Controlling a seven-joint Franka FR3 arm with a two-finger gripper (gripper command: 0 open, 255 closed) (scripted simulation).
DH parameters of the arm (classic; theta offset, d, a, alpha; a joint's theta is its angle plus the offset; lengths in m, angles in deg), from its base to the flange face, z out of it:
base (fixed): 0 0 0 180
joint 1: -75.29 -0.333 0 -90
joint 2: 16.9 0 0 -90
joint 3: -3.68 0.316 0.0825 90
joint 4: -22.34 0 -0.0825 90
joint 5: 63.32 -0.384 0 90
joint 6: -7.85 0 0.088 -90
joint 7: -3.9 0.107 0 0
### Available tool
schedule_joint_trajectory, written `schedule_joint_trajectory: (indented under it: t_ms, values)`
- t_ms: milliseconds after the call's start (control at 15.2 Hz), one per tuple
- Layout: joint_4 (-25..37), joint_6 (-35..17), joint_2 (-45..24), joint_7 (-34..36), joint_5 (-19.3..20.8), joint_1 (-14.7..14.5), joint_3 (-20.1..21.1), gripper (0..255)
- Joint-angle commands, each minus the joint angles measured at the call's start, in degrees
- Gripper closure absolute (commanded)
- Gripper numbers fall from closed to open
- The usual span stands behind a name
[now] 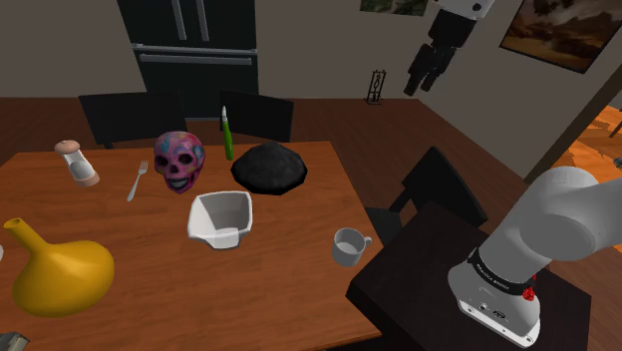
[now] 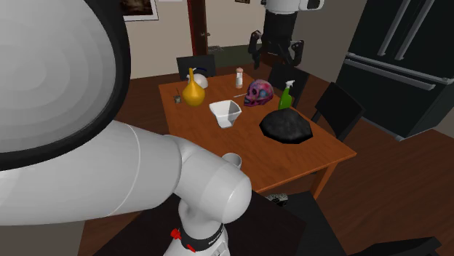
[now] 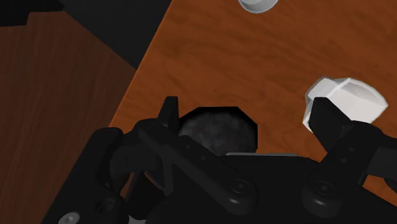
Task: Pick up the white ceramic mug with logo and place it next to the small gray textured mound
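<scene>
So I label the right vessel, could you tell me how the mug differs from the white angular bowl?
The mug is small and round with a side handle; the angular bowl is larger, with flat slanted sides. The mug stands near the table edge by the stand; the bowl sits mid-table. Both are pale, upright and open-topped.

Pretty sure I'm in somebody's home, a dining room right by the kitchen: wooden dining table (image 1: pixel 299 284) well below my fingers (image 3: pixel 169 118), dark chairs (image 1: pixel 130 118) around it, big black double-door fridge (image 1: pixel 194 45) off to their side, framed picture (image 1: pixel 558 32) hanging near them, wood floor (image 3: pixel 51 108).
</scene>
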Motion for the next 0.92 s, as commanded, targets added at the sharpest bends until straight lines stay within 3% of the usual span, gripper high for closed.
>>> schedule_joint_trajectory:
  t_ms: [0, 858]
  values:
    - [0.0, 0.0, 0.0, 0.0, 0.0, 0.0, 0.0, 0]
    - [-20.9, -22.1, -2.1, 6.4, -2.8, -3.6, 9.4, 0]
